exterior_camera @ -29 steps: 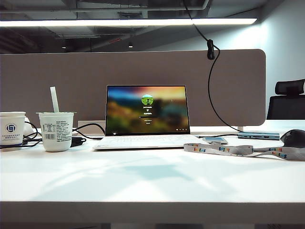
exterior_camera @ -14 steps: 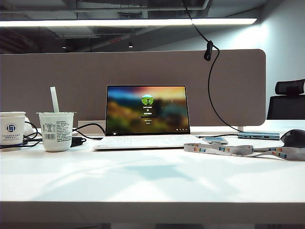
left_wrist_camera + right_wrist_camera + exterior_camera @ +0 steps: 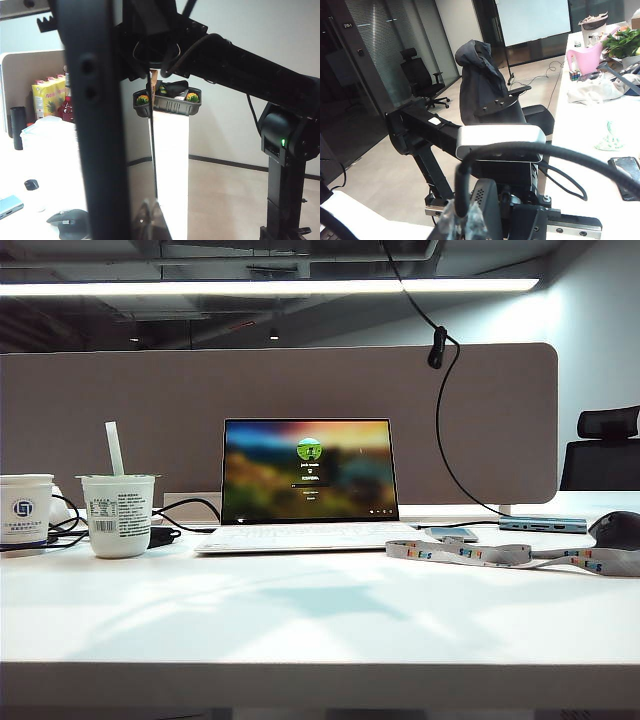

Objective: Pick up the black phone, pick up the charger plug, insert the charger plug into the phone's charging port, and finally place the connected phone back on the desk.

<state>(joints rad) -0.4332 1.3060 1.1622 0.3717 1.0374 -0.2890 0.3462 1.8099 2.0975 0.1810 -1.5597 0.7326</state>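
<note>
Bearing tabletop (image 3: 320,620): wide and white, filling the lower half of the exterior view; neither arm shows in that view.
Partition (image 3: 150,420): grey-beige fabric panel standing along the tabletop's far edge.
Laptop (image 3: 308,475): open in the middle, screen lit, white keyboard deck facing the camera.
Left claw (image 3: 92,150): a dark, blurred upright bar close to its wrist camera; jaws together. Whether anything sits between them I cannot tell. A black arm (image 3: 240,65) crosses behind it.
Right claw (image 3: 487,202): only blurred dark parts show at the lower edge of its wrist view, with black cable loops around them; jaws together, and I cannot tell whether they grip anything.
Cups: a white cup with a straw (image 3: 118,515) stands left of the laptop, a second white cup (image 3: 25,510) just beside it at the view's edge.
Lanyard (image 3: 510,555): printed strap lying flat, right of the laptop.
Mouse (image 3: 618,530): dark, at the far right edge.
Hub (image 3: 543,525): slim grey-blue bar with ports, behind the lanyard.
Black phone (image 3: 450,533): lies flat on the tabletop at the right edge of the right wrist view.
Cable (image 3: 440,440): thin and black, hanging from above the view, down past the partition and towards the hub — its plug and the charging port are too small to make out.
</note>
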